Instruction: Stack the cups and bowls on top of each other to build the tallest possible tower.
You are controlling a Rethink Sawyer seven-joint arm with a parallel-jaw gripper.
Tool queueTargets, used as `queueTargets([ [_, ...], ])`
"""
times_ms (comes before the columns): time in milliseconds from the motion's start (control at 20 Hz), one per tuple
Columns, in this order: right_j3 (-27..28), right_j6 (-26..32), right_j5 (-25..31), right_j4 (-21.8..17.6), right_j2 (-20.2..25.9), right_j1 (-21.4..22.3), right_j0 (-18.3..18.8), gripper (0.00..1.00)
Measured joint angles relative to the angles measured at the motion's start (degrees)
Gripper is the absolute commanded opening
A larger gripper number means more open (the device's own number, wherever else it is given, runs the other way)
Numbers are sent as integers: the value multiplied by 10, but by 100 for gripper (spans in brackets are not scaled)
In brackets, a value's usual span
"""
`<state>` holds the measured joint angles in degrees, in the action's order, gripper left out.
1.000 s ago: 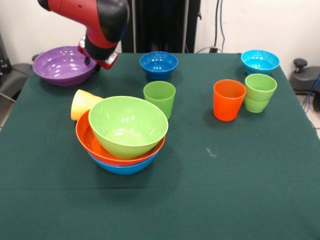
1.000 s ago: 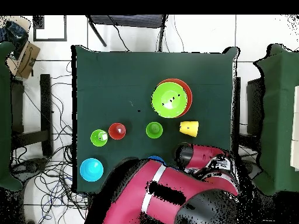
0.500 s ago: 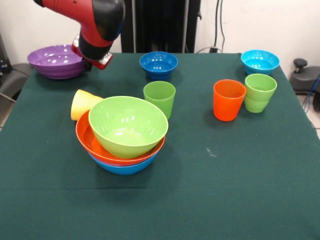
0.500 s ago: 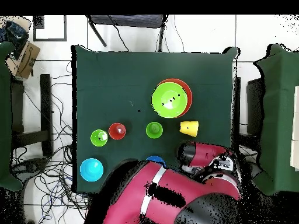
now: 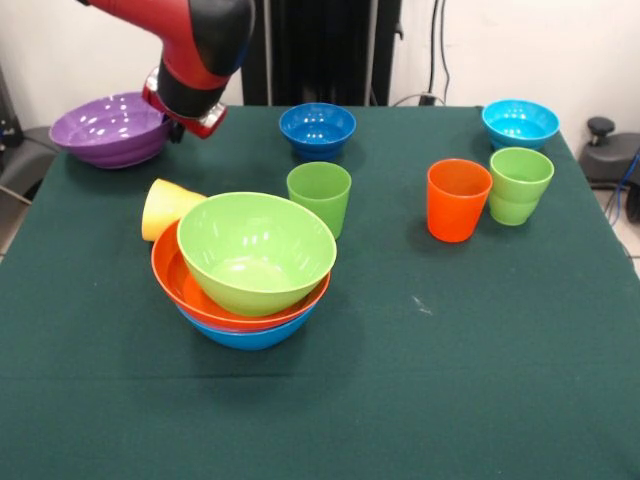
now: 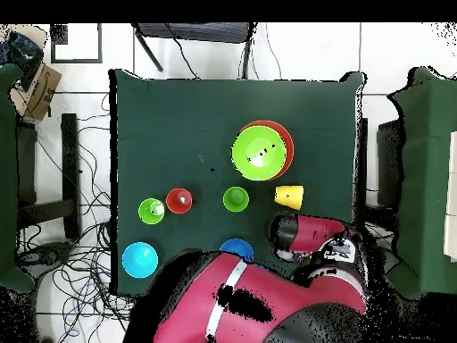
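We are holding the purple bowl (image 5: 105, 128) by its rim in our closed claw (image 5: 178, 120), above the bench's (image 5: 450, 330) far corner; the tower (image 5: 250, 270) is lying nearer the camera.

My gripper (image 5: 178, 128) lifts the purple bowl (image 5: 107, 129) off the table's far corner; the bowl now tilts, held by its rim.

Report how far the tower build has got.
Done: three bowls are nested, blue bowl lowest, orange bowl in it, lime green bowl on top. In hand: the arm is at the purple bowl at the table's corner; the gripper's grip cannot be made out. Left: dark blue bowl, turquoise bowl, and four cups, the yellow cup on its side.
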<state>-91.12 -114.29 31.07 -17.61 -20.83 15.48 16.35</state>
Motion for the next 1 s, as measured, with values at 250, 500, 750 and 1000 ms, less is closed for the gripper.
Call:
queueTargets([
  [250,9,0,30,16,0,30,-15,0],
  [500,40,0,81,25,0,50,-39,0],
  [750,78,0,121,35,-1,55,-63,0],
  [1000,113,0,155,46,-1,55,-89,0],
])
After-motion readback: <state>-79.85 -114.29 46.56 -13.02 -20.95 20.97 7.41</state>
